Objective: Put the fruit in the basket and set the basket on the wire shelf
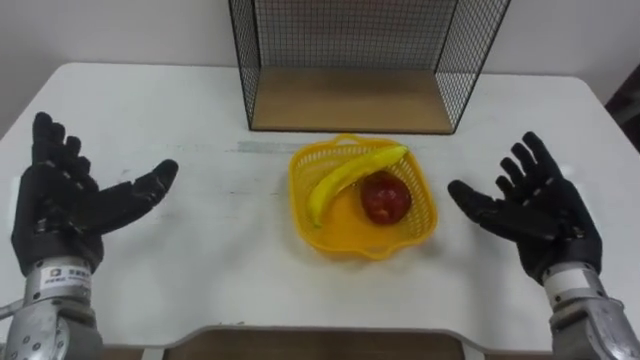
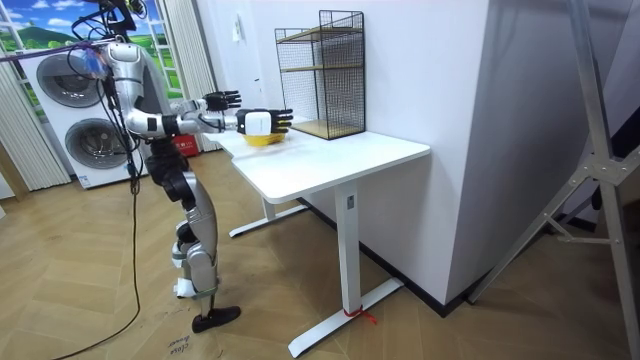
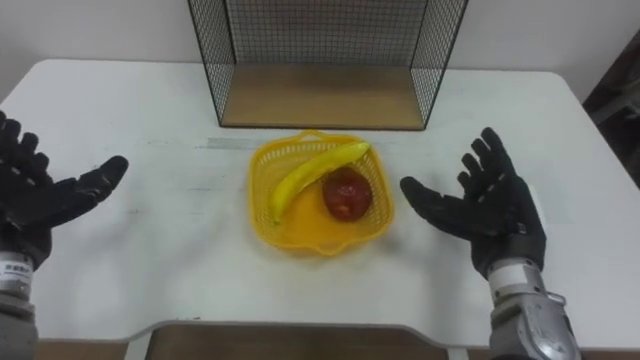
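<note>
Banana [image 1: 350,175] and red apple [image 1: 385,198] lie in the yellow basket [image 1: 426,214] on the worktop [image 1: 200,262] before the wire shelf [image 1: 350,102]; left hand [image 1: 62,208] and right hand [image 1: 540,212] flank it, fingers spread.

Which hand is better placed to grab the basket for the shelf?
Right, likely. The right hand is open with its thumb almost at the basket rim; the left hand is open too but farther off.

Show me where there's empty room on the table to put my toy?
Bare table lies between the left hand and the yellow basket, and between the basket and the right hand. The wire shelf has a bare wooden floor too. The basket is crowded: the banana and the red fruit fill it.
</note>
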`<state>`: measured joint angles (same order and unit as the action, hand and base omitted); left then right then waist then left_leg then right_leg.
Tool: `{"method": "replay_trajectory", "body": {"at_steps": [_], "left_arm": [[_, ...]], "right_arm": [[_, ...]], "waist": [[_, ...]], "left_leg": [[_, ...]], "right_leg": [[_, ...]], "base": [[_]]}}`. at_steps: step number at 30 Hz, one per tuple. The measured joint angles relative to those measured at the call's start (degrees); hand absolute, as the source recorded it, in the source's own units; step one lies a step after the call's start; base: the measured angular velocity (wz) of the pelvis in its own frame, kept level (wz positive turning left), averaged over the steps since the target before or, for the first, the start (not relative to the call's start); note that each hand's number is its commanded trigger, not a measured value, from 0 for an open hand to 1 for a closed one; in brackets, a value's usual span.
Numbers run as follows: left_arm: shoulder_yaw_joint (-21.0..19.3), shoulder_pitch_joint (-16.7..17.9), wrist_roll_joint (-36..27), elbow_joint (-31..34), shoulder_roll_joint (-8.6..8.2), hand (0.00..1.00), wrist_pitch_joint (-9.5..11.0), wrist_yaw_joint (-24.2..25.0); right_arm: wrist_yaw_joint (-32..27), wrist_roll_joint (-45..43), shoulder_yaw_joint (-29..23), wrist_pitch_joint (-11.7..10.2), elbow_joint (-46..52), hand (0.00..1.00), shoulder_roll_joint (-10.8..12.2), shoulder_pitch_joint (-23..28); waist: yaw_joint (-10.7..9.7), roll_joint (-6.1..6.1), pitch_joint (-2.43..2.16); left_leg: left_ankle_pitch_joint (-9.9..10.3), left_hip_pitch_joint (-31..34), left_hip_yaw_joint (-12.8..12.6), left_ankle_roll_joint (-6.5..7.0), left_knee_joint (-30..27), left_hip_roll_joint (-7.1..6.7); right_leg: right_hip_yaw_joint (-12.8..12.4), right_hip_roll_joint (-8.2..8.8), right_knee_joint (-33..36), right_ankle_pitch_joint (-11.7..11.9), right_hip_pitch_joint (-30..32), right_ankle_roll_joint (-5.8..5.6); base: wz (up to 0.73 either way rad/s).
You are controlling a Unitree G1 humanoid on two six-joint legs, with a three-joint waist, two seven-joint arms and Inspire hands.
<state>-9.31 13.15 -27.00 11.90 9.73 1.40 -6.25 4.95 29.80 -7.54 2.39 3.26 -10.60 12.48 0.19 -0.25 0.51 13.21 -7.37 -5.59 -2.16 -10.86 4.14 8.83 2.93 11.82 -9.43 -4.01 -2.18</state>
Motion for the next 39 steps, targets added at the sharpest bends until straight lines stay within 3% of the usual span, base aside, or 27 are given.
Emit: {"method": "replay_trajectory", "body": {"at_steps": [10,17,26,34,39], "left_arm": [[2.1,-0.1,-1.8,-1.8,-0.26,0.0,-0.1,2.4],[6.3,-0.8,-2.5,-4.8,-0.52,0.0,-0.6,3.7],[8.1,-1.7,-2.6,-7.6,-1.47,0.0,-1.2,5.9],[9.6,-1.7,-2.6,-8.6,-1.49,0.0,-1.7,7.0],[10.8,-1.8,-2.5,-8.7,-2.79,0.0,-2.9,7.6]], "right_arm": [[2.1,0.2,0.1,0.0,-0.5,0.0,1.3,-0.3],[2.0,0.2,0.4,0.0,-3.0,0.0,2.1,-3.0],[2.1,-0.1,1.9,0.0,-5.1,0.0,3.3,-3.3],[2.9,-0.8,2.0,0.0,-5.2,0.0,3.6,-3.4],[3.5,-0.8,3.9,0.0,-5.2,0.0,3.6,-3.8]], "waist": [[-0.8,-0.18,-0.1],[-1.5,-0.29,-0.08],[-1.6,-1.06,0.38],[-1.7,-1.08,0.36],[-1.5,-1.19,0.28]], "left_leg": [[0.0,0.6,-0.1,0.0,-0.1,-0.02],[0.0,0.7,-0.7,0.0,-0.1,0.08],[0.0,0.7,-0.9,0.0,-0.1,0.13],[0.0,0.7,-1.1,0.0,-0.1,0.13],[0.0,0.3,-1.8,-0.01,0.0,0.2]], "right_leg": [[-0.3,-0.05,-0.2,0.0,0.3,-0.02],[-0.8,-0.16,0.0,0.1,1.0,0.02],[-0.9,-0.18,0.0,0.2,1.2,0.04],[-1.0,-0.19,0.0,0.2,1.2,0.04],[-1.7,-0.37,0.0,0.2,1.2,0.05]], "base": [[0.0],[-0.05],[0.0],[0.0],[-0.06]]}}
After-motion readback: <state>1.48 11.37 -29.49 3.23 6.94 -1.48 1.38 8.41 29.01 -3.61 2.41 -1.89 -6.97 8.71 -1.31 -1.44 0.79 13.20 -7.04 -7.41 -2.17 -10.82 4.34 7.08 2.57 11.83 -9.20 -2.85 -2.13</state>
